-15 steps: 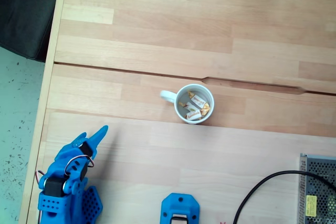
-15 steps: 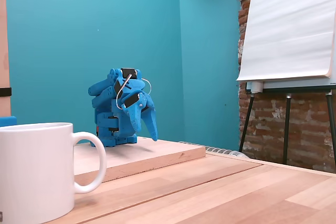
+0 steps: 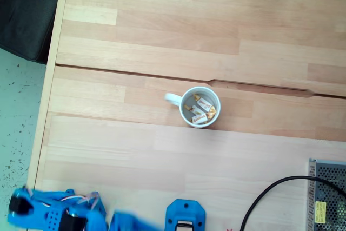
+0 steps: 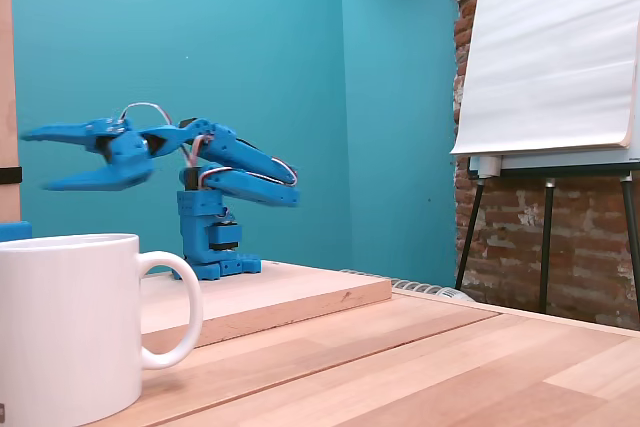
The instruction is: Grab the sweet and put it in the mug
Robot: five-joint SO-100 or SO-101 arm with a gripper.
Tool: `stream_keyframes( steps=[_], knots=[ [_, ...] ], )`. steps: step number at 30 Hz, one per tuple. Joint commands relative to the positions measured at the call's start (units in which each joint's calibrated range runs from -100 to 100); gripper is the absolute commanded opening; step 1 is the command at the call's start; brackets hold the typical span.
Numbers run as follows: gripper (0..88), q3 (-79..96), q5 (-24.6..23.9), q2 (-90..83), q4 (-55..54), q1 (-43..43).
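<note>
The white mug [image 3: 186, 113] stands mid-table in a fixed view from above, handle to the left, with wrapped sweets [image 3: 199, 116] lying inside it. In the low fixed view the mug [image 4: 65, 327] is close at the bottom left and its inside is hidden. My blue arm [image 3: 59, 215] is a blurred shape along the bottom left edge, far from the mug. In the low view my gripper [image 4: 35, 160] reaches out level to the left, open, with nothing between its fingers.
A separate blue part [image 3: 185, 216] sits at the bottom edge, right of the arm. A black cable [image 3: 270, 193] runs to a metal mesh box [image 3: 327, 196] at the bottom right. The arm's base stands on a raised wooden board [image 4: 290, 292]. An easel board [image 4: 550, 47] stands behind.
The arm has unfolded from its tucked pose and stretched out level, toward the left in the low view. Its jaws have closed slightly. The mug and sweets have not moved.
</note>
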Motion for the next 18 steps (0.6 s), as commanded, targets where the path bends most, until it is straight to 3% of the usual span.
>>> stream_keyframes(
  steps=[1, 5, 13, 18],
  knots=[
    [28.4, -2.90, -4.00, -1.01, -1.17, 7.17],
    [28.4, -1.12, -8.01, -0.67, -1.25, 6.66],
    [28.4, -1.20, -3.03, -0.84, -2.13, 6.01],
    [28.4, -5.84, -1.76, -0.76, -1.97, -1.69]
  ],
)
